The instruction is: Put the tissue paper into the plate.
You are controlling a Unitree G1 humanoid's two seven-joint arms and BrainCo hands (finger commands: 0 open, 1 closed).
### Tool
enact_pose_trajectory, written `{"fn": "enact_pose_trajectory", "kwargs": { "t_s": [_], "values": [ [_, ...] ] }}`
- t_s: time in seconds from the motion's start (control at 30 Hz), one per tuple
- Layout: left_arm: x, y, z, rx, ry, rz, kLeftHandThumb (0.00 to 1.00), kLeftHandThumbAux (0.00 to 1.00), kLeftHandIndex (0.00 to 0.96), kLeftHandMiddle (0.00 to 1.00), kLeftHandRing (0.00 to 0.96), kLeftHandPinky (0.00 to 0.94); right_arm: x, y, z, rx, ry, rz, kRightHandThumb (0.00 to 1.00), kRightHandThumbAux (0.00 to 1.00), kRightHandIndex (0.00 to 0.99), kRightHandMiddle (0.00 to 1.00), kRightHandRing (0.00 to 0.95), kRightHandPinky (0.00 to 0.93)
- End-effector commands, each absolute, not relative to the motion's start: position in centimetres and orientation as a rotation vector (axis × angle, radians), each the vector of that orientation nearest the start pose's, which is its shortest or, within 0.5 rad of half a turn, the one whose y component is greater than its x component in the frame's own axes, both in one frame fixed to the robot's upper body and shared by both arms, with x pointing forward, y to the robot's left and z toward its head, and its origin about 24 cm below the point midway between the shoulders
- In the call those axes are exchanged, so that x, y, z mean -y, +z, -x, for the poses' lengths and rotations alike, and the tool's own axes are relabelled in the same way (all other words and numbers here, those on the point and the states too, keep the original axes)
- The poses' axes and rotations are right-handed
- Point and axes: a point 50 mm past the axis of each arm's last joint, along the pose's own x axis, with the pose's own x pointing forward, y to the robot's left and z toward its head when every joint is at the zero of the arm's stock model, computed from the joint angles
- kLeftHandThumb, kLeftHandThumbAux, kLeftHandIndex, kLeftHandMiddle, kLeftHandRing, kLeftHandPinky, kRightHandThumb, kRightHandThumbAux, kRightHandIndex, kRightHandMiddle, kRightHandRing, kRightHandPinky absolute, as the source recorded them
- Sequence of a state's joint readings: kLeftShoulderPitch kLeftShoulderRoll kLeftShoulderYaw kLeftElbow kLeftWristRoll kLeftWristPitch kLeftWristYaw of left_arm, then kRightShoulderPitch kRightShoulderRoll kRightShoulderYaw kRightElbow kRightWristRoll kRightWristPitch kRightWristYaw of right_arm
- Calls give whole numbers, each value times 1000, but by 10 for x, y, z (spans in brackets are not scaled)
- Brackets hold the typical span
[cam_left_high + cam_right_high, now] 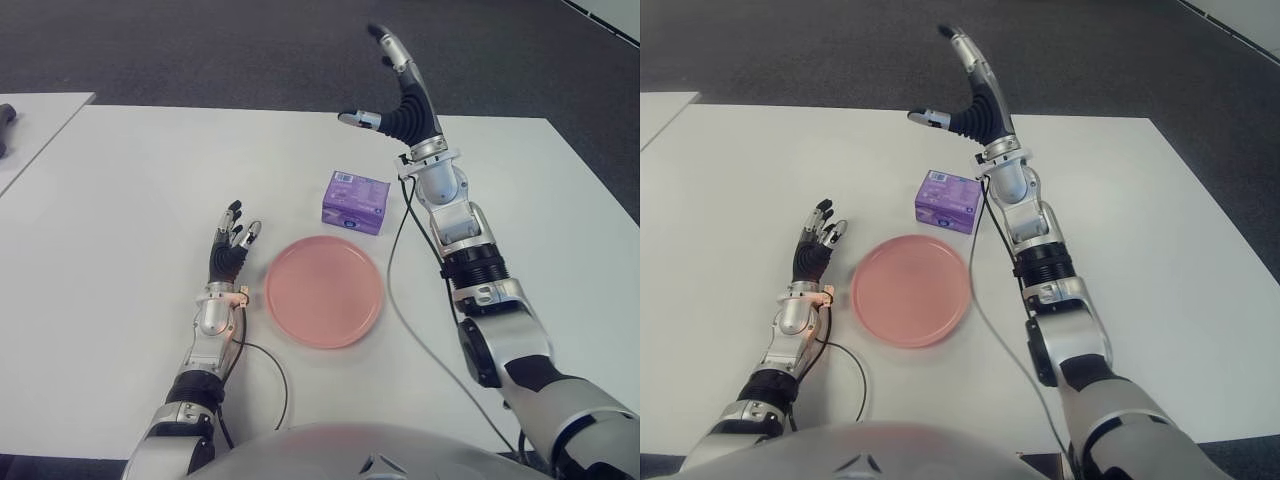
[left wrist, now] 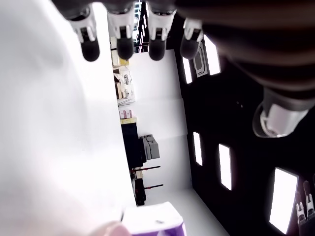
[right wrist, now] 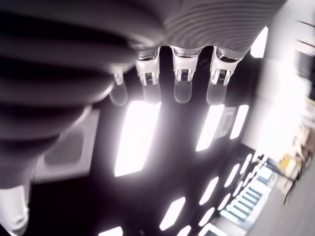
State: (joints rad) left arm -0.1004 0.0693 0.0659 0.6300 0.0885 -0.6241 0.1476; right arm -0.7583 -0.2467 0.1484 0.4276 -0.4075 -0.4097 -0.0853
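A purple tissue pack point(image 1: 355, 201) lies on the white table point(image 1: 120, 200), just beyond the pink plate point(image 1: 323, 290); part of the pack point(image 2: 157, 223) shows in the left wrist view too. My right hand point(image 1: 392, 85) is raised high above the table, beyond and to the right of the pack, with fingers stretched out and thumb spread; it holds nothing. My left hand point(image 1: 232, 243) shows left of the plate, fingers straight and open, nothing in it.
A cable point(image 1: 400, 290) runs from the right forearm down past the plate's right side. Another white table point(image 1: 30, 125) stands at the far left with a dark object at its edge. Dark carpet point(image 1: 250, 50) lies beyond the table.
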Motion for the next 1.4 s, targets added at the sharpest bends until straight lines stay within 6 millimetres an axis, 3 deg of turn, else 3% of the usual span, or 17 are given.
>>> {"fn": "enact_pose_trajectory", "kwargs": {
  "t_s": [0.03, 0.17, 0.27, 0.33, 0.73, 1.4],
  "values": [
    [-177, -21, -244, 74, 150, -137, 0, 421, 0, 0, 0, 0, 94, 193, -356, 750, 291, 814, 346, 453, 0, 0, 0, 0],
    [-176, -22, -244, 71, 150, -136, 0, 422, 0, 0, 0, 0, 88, 189, -360, 729, 342, 905, 332, 424, 0, 0, 0, 0],
    [-175, -22, -245, 64, 151, -132, 0, 418, 0, 0, 0, 0, 78, 154, -383, 585, 376, 1048, 311, 403, 0, 0, 0, 0],
    [-175, -23, -246, 62, 152, -129, 0, 416, 0, 0, 0, 0, 76, 145, -385, 563, 387, 1095, 296, 388, 0, 0, 0, 0],
    [-174, -23, -245, 76, 146, -134, 0, 404, 0, 0, 0, 0, 92, 129, -380, 604, 445, 1160, 249, 342, 0, 0, 0, 0],
    [-171, -24, -244, 63, 159, -130, 0, 412, 0, 0, 0, 0, 127, 104, -386, 427, 425, 1315, 218, 302, 0, 0, 0, 0]
  ]
}}
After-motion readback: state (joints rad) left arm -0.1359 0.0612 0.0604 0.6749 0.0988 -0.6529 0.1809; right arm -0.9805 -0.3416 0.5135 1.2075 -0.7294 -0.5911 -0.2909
